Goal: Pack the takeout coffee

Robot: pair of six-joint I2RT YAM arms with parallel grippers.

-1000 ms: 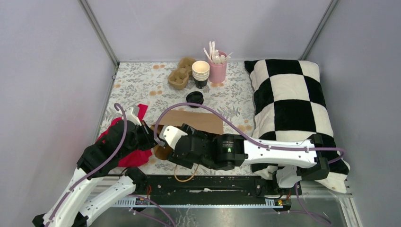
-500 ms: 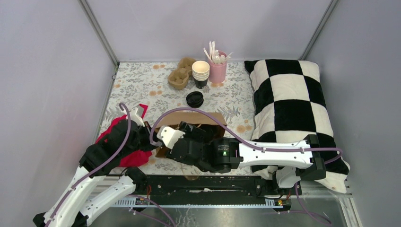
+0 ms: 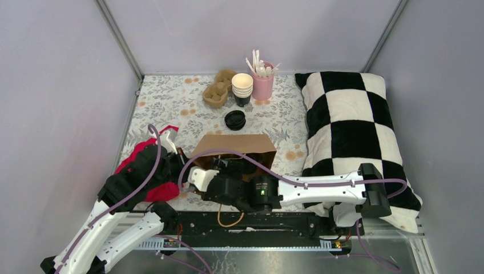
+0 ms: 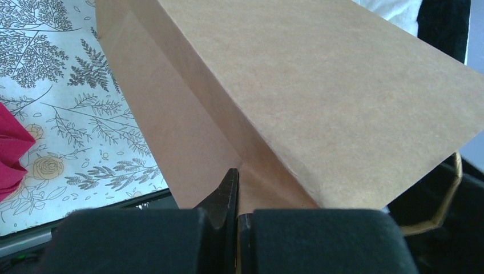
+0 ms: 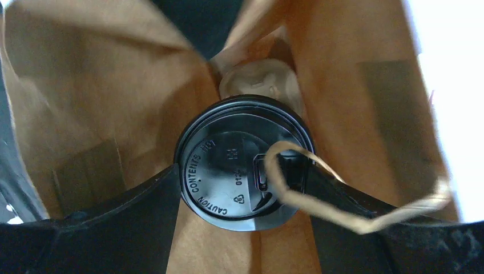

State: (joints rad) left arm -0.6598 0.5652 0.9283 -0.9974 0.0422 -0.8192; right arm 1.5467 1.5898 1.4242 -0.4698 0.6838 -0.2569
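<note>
The takeout coffee (image 5: 228, 171) shows its round black lid inside the brown paper bag (image 3: 234, 144). My right gripper (image 5: 242, 171) reaches into the bag's mouth and is shut on the cup, one finger against each side of the lid. A pale crumpled object (image 5: 259, 80) lies deeper in the bag, behind the cup. My left gripper (image 4: 238, 188) is shut on the bag's edge at a crease of the bag (image 4: 319, 85). From above, the left gripper (image 3: 181, 160) sits at the bag's left corner. A twisted paper handle (image 5: 342, 211) loops across the right finger.
At the back stand a stack of lidless cups (image 3: 242, 85), a pink cup of stirrers (image 3: 262, 83) and a cardboard carrier (image 3: 218, 90). Loose black lids (image 3: 234, 120) lie mid-table. A red cloth (image 3: 142, 171) is under the left arm. A checkered pillow (image 3: 351, 131) fills the right side.
The bag is still standing, with its mouth now spread wider. The right gripper has moved deeper into it with the cup. The left gripper kept its hold.
</note>
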